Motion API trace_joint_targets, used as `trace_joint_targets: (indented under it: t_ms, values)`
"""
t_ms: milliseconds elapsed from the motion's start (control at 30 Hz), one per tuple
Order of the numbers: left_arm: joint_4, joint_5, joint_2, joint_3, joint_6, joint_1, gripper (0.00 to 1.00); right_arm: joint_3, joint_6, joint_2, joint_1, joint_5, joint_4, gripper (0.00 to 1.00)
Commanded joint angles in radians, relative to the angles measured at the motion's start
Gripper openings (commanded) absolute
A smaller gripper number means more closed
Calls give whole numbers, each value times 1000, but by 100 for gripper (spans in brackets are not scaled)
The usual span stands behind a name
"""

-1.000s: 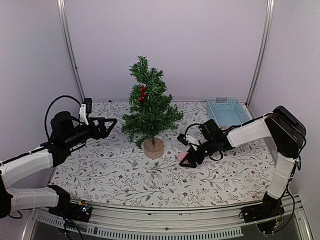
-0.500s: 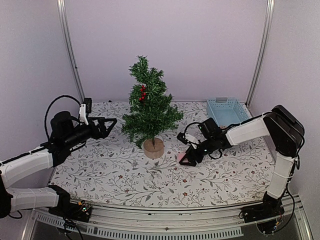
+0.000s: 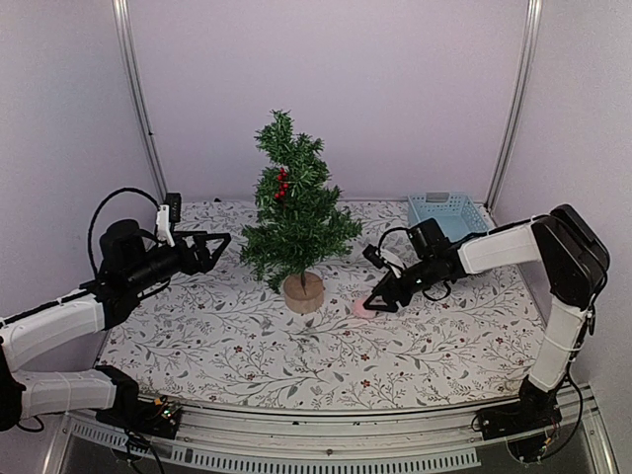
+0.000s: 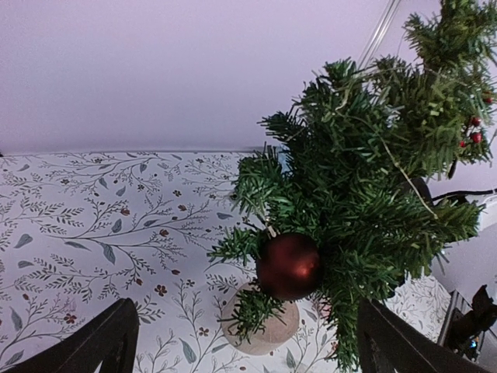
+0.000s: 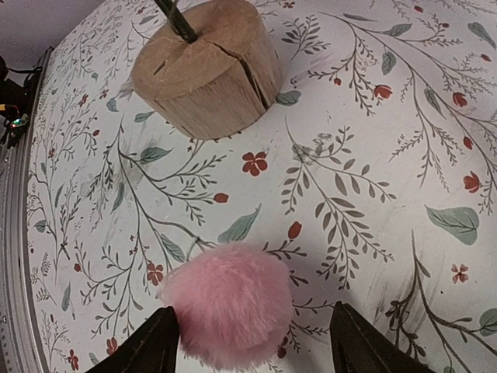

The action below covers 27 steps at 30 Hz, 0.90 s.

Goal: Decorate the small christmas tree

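Note:
The small christmas tree (image 3: 293, 212) stands on its pale wooden stump (image 3: 303, 291) at mid table, with red berries (image 3: 281, 185) high up. In the left wrist view a dark red ball (image 4: 289, 266) hangs on a low branch of the tree (image 4: 365, 179). My left gripper (image 3: 219, 242) is open and empty, just left of the tree. A fluffy pink pom-pom (image 5: 229, 303) lies on the cloth right of the stump (image 5: 206, 66). My right gripper (image 5: 252, 330) is open around it; the pom-pom touches the left finger and stands apart from the right one. The pom-pom also shows in the top view (image 3: 362, 309).
A light blue basket (image 3: 449, 217) stands at the back right. The table wears a white cloth with a leaf print (image 3: 247, 346). Metal frame posts (image 3: 138, 99) rise at the back corners.
My right arm has drawn back to the right and tilted, its gripper still low over the pink pom-pom on the cloth. The left arm and tree have not moved.

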Motion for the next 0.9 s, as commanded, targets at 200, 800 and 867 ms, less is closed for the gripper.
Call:
trace_joint_targets:
  t_ms: [200,800,867]
  values:
    - [29,4,2,5,12,-6,99,81,-49,85,3,-112,-51,69]
    - [21,-5,-23,0,13,-6,99,76,-53,97,61,-60,-150,63]
    - [18,-8,-26,0,14,-5,99,66,-47,89,63,-50,-150,56]
